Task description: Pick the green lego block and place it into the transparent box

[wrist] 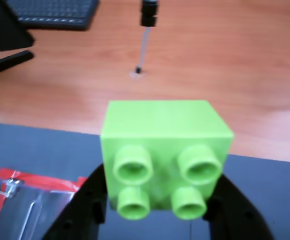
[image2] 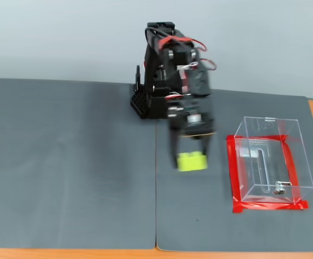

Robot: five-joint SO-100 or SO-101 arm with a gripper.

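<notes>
Claw [image2: 191, 156] first: your two black fingers are clamped on the green block [image2: 192, 161], one on each side of it. In the wrist view the block [wrist: 166, 160] fills the middle, its four studs facing the camera, and the claw [wrist: 157, 212] grips it from below at left and right. In the fixed view you can see the block held up off the grey mat [image2: 70, 162], hanging under the arm [image2: 172, 75], whose base stands at the mat's far edge.

Your box [image2: 267, 162] sits on the mat to the right of the block in the fixed view, near but apart from it. It is clear-walled and open at the top, with red tape [image2: 230, 172] along its base on the left and near sides. A slot and a small metal fitting [image2: 279, 189] show through its floor. In the wrist view only a corner of the box [wrist: 20, 205] shows at lower left, with red tape and the metal piece.

Beyond the mat the wooden surface [wrist: 225, 65] shows in the wrist view. On it you have a dark keyboard [wrist: 52, 12] at the top left and a thin upright rod [wrist: 144, 40] with a black top near the top centre.
</notes>
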